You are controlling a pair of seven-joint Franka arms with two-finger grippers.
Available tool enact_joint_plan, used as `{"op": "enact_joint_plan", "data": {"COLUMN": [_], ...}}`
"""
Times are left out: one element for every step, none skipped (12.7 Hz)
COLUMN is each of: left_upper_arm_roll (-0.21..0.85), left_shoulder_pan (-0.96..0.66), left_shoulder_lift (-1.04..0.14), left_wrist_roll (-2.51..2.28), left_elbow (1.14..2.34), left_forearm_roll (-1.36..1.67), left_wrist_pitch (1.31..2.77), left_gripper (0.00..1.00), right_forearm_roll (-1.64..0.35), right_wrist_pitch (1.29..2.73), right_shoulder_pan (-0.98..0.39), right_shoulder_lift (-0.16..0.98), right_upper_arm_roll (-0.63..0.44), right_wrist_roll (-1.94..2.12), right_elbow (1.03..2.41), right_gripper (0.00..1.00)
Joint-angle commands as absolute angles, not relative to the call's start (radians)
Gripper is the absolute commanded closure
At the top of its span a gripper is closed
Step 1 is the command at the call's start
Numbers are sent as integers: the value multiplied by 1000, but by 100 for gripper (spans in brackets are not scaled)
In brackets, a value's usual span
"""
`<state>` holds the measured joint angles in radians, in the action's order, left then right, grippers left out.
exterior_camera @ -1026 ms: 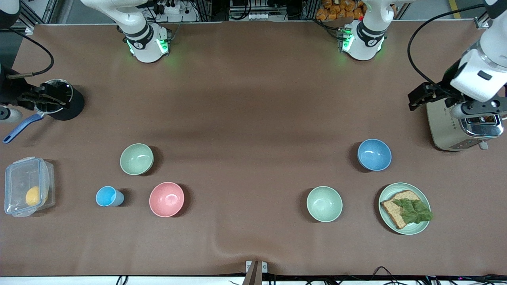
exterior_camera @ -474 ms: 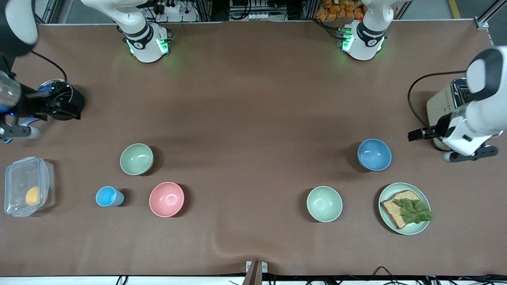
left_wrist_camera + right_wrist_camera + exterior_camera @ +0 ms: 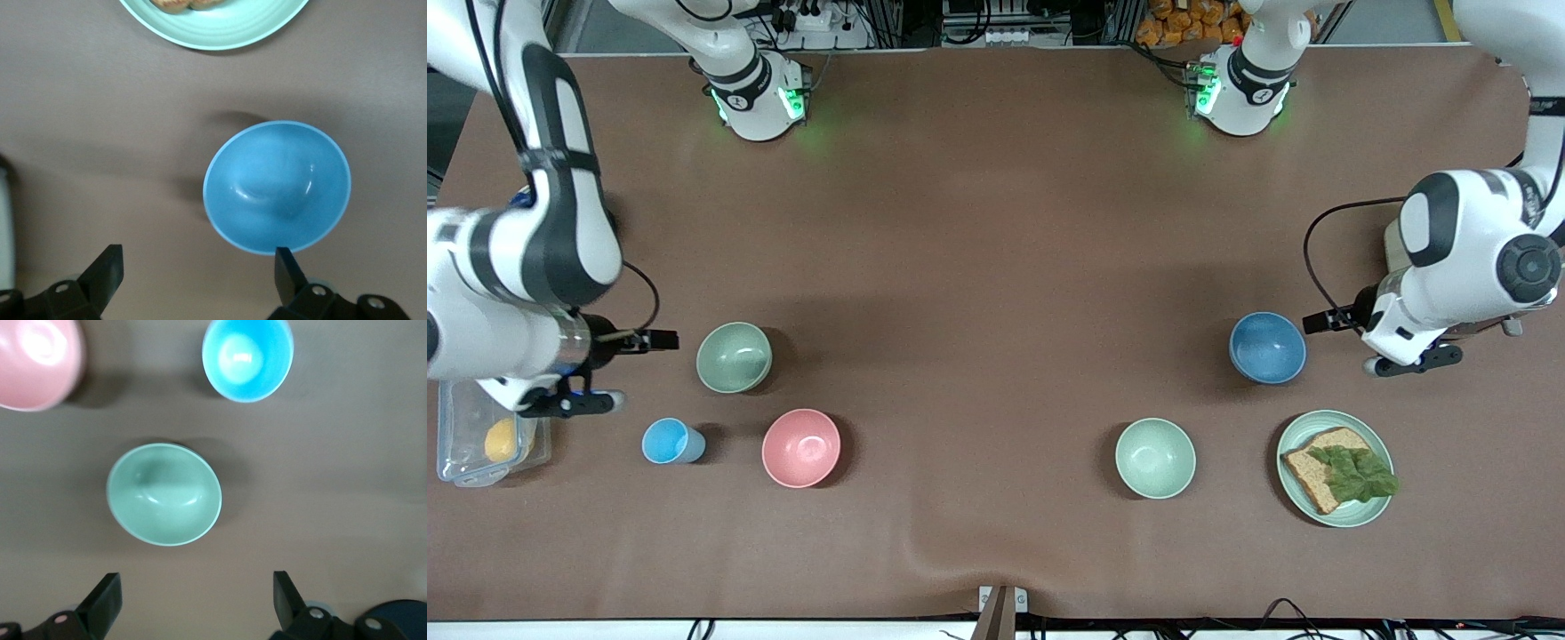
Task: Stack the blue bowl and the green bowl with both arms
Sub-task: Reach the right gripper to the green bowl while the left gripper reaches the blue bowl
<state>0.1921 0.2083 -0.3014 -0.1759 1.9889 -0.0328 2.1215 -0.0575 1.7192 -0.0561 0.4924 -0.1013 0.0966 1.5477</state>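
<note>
Pincers [image 3: 193, 267] [image 3: 193, 587] wide, round blue bowl [image 3: 1267, 348] [image 3: 734, 357]

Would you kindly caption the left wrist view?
Open left gripper hangs above the table beside the blue bowl.

Left gripper [image 3: 197, 277] now off toaster, open over table beside blue bowl [image 3: 1267, 348]. Right gripper [image 3: 193, 597] now off black pot, open near green bowl [image 3: 734, 356].
</note>
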Motion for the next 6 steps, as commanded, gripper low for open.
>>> {"op": "enact_joint_plan", "data": {"left_upper_arm_roll": [196, 196, 196, 196, 196, 196], "left_shoulder_pan": [210, 210, 210, 210, 212, 212], "left_shoulder_lift": [-386, -402, -409, -419, -432, -443], "left_wrist_roll": [-170, -170, -170, -170, -170, -170], "left_elbow": [1983, 1983, 1983, 1983, 1983, 1983], "left_forearm_roll": [-35, -52, -66, -74, -74, -74], "left_wrist_pitch": [2192, 2213, 2220, 2226, 2236, 2244], "left_gripper": [9, 17, 19, 25, 30, 32], "right_forearm_roll": [-127, -127, -136, -138, -138, -138], "right_wrist_pitch": [1790, 1821, 1847, 1877, 1884, 1887], "right_shoulder_pan": [-20, -21, -20, -24, -25, -22], "right_shoulder_lift": [606, 635, 650, 652, 652, 658], "right_upper_arm_roll": [-81, -81, -81, -81, -81, -80], "right_wrist_roll": [118, 118, 118, 118, 118, 118], "right_elbow": [1545, 1555, 1577, 1595, 1607, 1618], "right_gripper": [0, 0, 0, 0, 0, 0]}}
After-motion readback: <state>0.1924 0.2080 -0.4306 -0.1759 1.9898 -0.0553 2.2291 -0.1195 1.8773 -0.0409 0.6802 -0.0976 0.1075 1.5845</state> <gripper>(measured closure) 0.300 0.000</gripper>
